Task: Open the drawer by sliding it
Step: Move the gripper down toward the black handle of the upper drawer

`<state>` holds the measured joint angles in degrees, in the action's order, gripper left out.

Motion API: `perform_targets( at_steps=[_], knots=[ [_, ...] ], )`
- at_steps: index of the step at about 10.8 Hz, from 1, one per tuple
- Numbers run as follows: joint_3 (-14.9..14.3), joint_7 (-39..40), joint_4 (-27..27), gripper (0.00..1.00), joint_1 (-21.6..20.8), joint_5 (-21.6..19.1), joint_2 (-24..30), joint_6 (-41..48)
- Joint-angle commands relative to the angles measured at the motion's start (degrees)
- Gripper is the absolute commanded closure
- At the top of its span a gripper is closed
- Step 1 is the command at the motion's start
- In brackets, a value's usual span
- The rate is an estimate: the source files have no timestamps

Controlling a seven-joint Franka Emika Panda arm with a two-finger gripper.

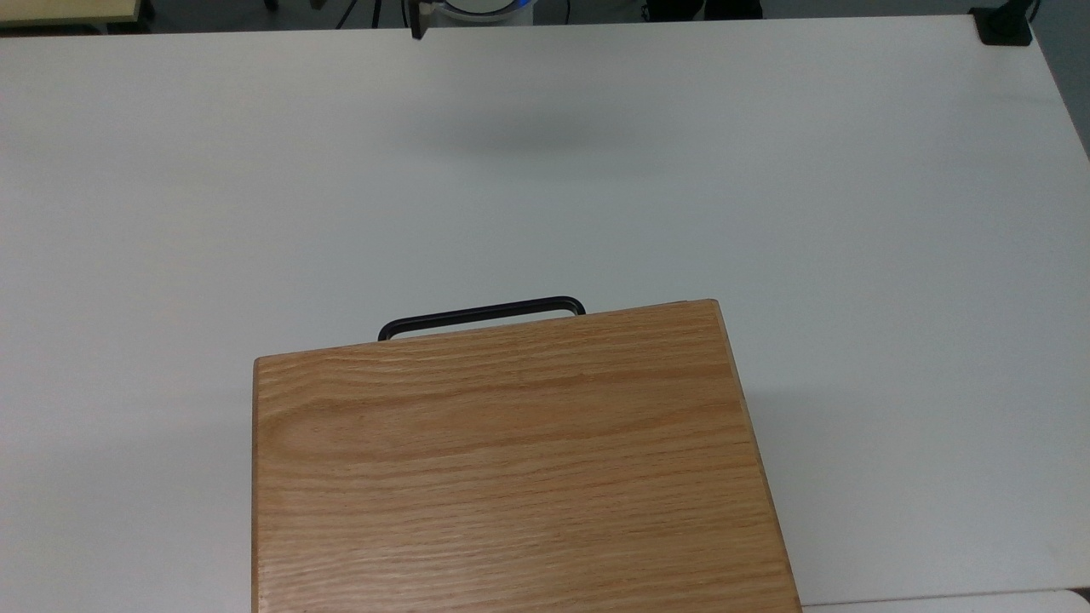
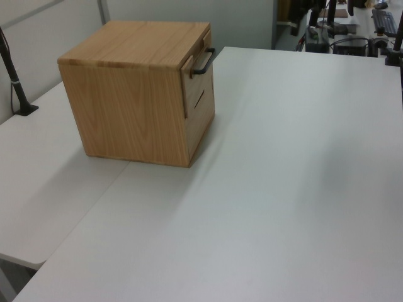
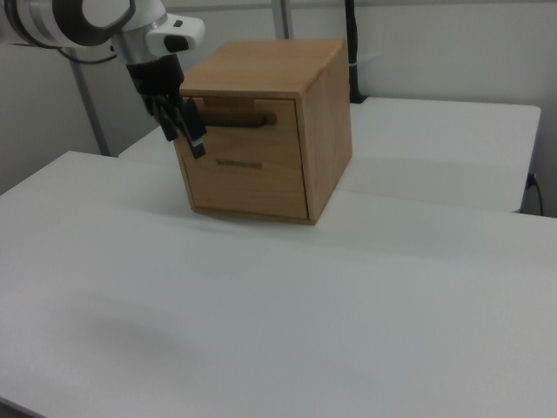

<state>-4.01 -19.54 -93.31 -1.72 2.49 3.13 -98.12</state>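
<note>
- One tool (image 3: 185,126) hangs from the white arm (image 3: 78,19) at the right view's upper left, its dark fingers (image 3: 195,135) pointing down and slightly toward the right view's right; whether they stand wide or narrow I cannot tell, and nothing is seen held between them.
- In the right view the tool appears in front of the left end of the handle (image 3: 233,123); whether it touches the handle cannot be told.
- The drawer (image 3: 246,132) sits in the upper part of a wooden cabinet (image 3: 326,113), its front panel about flush with the cabinet's face, so it reads as closed.
- The handle is a slim black bar lying level, its long axis running across the drawer front; in the top view it (image 1: 482,313) juts past the cabinet's far edge toward the top view's top.
- In the left view the drawer front (image 2: 196,75) faces the left view's right, with the handle (image 2: 203,62) standing out from it.
- Below the drawer, the cabinet's face carries a thin level slot (image 3: 235,163).
- The cabinet stands on a white tabletop (image 3: 287,296), near the top view's lower edge.
</note>
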Motion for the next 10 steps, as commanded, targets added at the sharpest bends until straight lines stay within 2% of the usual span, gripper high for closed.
perform_targets(
  at_steps=[1, 2, 3, 4, 5, 6, 8, 10],
  knots=[
    [2.5, -22.8, -0.4, 0.0, -0.2, -1.0, -2.6, -9.4],
    [3.7, -31.2, -0.4, 0.0, -0.2, -1.0, -4.8, -14.7],
    [6.2, -45.6, 1.3, 0.0, -0.1, 0.7, -9.1, -19.8],
    [7.2, -54.2, 3.5, 0.0, 0.0, 3.6, -12.5, -21.8],
    [7.3, -58.6, 5.0, 0.07, 0.3, 3.9, -13.7, -23.9],
    [7.3, -60.4, 5.0, 0.19, 0.6, 2.8, -14.3, -27.6],
    [7.2, -60.5, 5.0, 0.53, 0.8, -1.6, -15.9, -33.7],
    [7.1, -60.4, 5.0, 0.56, 1.5, -2.6, -16.9, -35.6]
  ],
)
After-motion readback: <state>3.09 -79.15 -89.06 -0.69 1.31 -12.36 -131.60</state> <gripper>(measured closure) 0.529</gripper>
